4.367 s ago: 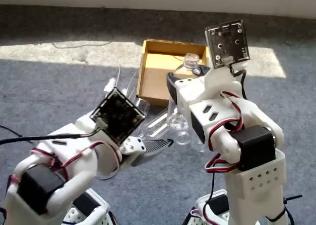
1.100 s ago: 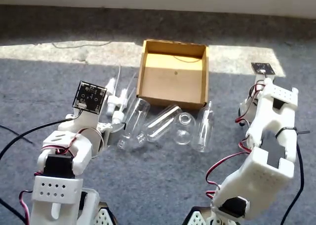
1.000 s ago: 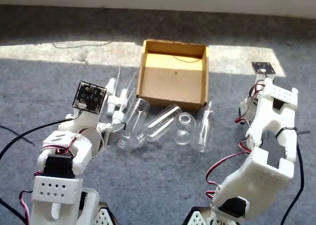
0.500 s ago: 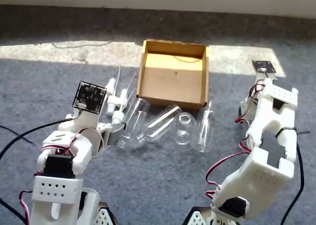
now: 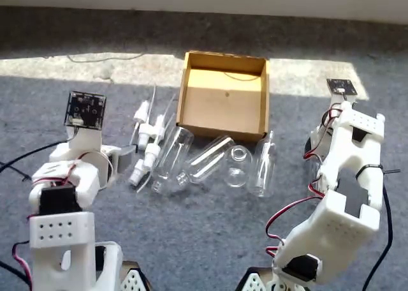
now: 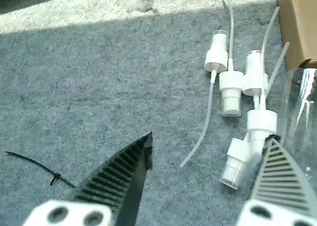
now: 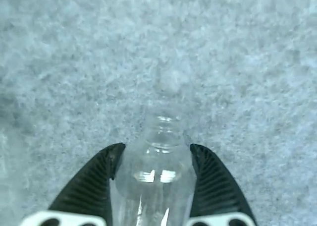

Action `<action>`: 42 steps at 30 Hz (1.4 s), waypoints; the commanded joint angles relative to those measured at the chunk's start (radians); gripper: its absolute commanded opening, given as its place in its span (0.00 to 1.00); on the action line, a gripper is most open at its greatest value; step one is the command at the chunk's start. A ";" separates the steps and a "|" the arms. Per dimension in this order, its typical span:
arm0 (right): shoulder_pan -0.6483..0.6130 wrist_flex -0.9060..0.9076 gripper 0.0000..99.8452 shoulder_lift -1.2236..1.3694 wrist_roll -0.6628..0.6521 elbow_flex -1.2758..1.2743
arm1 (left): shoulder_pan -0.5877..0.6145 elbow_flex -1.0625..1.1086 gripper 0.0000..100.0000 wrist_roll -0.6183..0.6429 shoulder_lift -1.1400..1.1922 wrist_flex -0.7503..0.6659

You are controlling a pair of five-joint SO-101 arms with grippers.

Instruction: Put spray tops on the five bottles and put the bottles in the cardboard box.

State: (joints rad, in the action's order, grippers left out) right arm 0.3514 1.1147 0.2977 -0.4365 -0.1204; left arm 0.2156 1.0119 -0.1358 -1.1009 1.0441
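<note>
Grey carpet (image 5: 210, 240) covers the whole work area, with a sunlit band running behind the open cardboard box (image 5: 223, 96). Just in front of the box sit four clear bottles (image 5: 207, 158) in a loose row. Three lie on their sides, and the one third from the left seems to stand with its mouth up. To the left of the box, close to its side wall, lies a cluster of white spray tops (image 5: 148, 138) with long dip tubes, some touching each other.

The left gripper (image 6: 210, 139) is farther left of the box and low over the carpet. Its jaws are spread wide, with the nearest spray tops (image 6: 233, 87) lying just beyond and between the tips. A black cable tie (image 6: 42, 169) lies on the carpet beside it.

To the right of the box, the right gripper (image 7: 157, 149) is clamped on the shoulder of a fifth clear bottle (image 7: 159, 132), its bare threaded neck pointing away from the wrist.
</note>
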 commanded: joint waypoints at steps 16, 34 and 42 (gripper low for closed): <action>-0.143 -0.036 0.00 -0.794 -0.041 -0.421 | -0.045 -1.041 0.26 -0.051 1.251 0.075; -0.142 -0.058 0.00 -0.928 -0.097 -0.535 | -0.108 -1.664 0.21 -0.012 1.928 0.180; -0.142 -0.058 0.00 -0.929 -0.097 -0.535 | -0.107 -1.681 0.09 -0.011 1.951 0.212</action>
State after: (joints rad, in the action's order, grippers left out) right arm 0.2148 1.0717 -0.5953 -0.5194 -0.6636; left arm 0.1082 -0.6391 -0.1465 0.8585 1.2436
